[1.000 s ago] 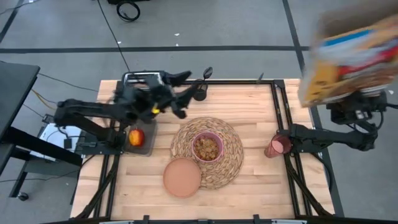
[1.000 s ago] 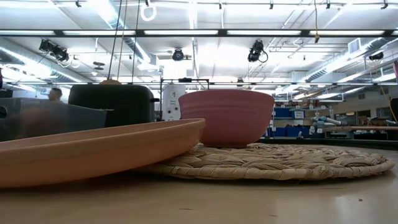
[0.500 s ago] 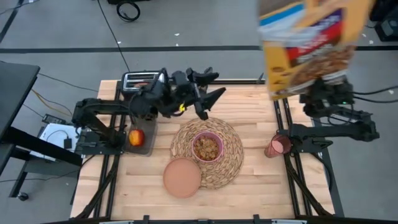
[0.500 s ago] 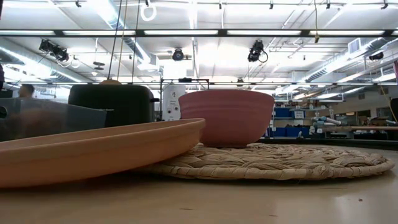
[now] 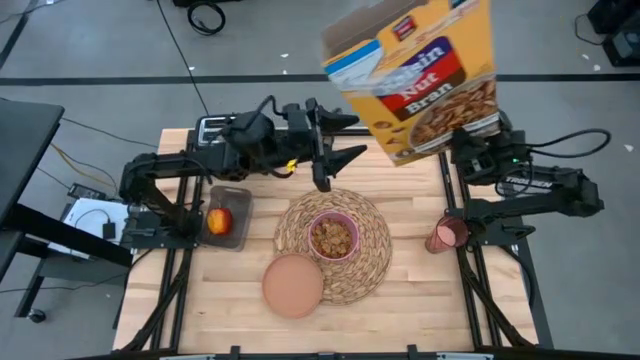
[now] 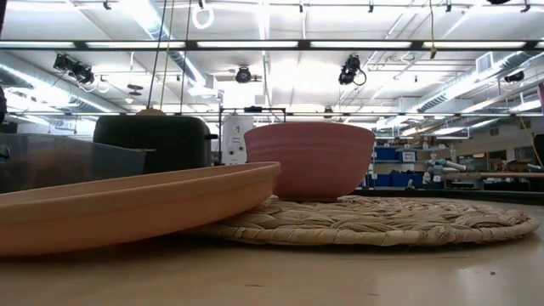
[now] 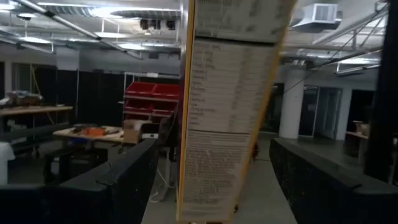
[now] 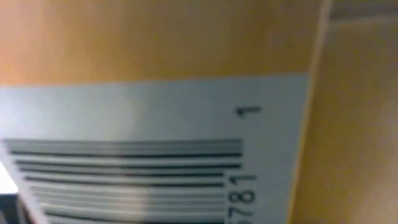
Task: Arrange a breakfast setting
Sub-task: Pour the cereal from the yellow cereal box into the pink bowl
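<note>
- the right gripper is up high over the far right part of the table, clamped on the bottom of the cereal box, which is lifted well off the wood and tilted, front panel facing up at the overhead camera
- right wrist view is basically all box: barcode and yellow cardboard filling it
- the left gripper hangs at the far edge of the table just behind the placemat, fingers spread wide with nothing between them; the box's narrow side panel stands right in front of its camera
- pink bowl sits in the middle of the woven mat with cereal already in it
- the brownish-pink plate is at the near left of the mat, its edge overlapping the mat's rim; same thing shows in the low view, plate lying partly on the straw with the bowl behind
- red apple sits in a dark tray on the left side of the table
- translucent pink cup stands on the right side, apart from the mat, next to the right arm's base
- black toaster is at the far left corner
</note>
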Robot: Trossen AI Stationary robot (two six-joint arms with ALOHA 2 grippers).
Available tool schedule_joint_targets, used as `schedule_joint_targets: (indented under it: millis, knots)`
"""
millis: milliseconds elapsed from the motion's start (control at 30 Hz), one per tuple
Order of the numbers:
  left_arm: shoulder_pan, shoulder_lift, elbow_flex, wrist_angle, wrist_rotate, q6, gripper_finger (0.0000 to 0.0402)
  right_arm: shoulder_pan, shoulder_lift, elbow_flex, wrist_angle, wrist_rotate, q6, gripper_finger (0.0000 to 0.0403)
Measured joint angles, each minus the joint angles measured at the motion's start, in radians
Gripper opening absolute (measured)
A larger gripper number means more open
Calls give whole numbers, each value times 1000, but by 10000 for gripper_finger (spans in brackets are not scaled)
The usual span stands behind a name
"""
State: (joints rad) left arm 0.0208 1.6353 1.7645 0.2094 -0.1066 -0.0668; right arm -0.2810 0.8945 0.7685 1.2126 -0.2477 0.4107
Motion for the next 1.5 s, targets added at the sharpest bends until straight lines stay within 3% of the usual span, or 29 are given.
schedule_joint_targets:
  millis: [233, 700, 1067, 1333, 1500]
  knots:
    - [-1, 51, 0, 108, 0, 0, 314, 0, 65, 0, 32, -17, 5, 247]
    - [29, 55, -1, 150, 1, -14, 310, 27, 164, 4, 56, -8, -22, 247]
    - [36, 50, -2, 153, -6, -17, 235, 40, 158, 3, 7, 53, -116, 298]
    - [54, -26, -3, 103, 4, 55, 240, 40, 81, 1, -248, 16, -179, 356]
    - [55, -124, -2, -77, -2, 119, 237, 40, -1, 1, -544, -39, -180, 366]
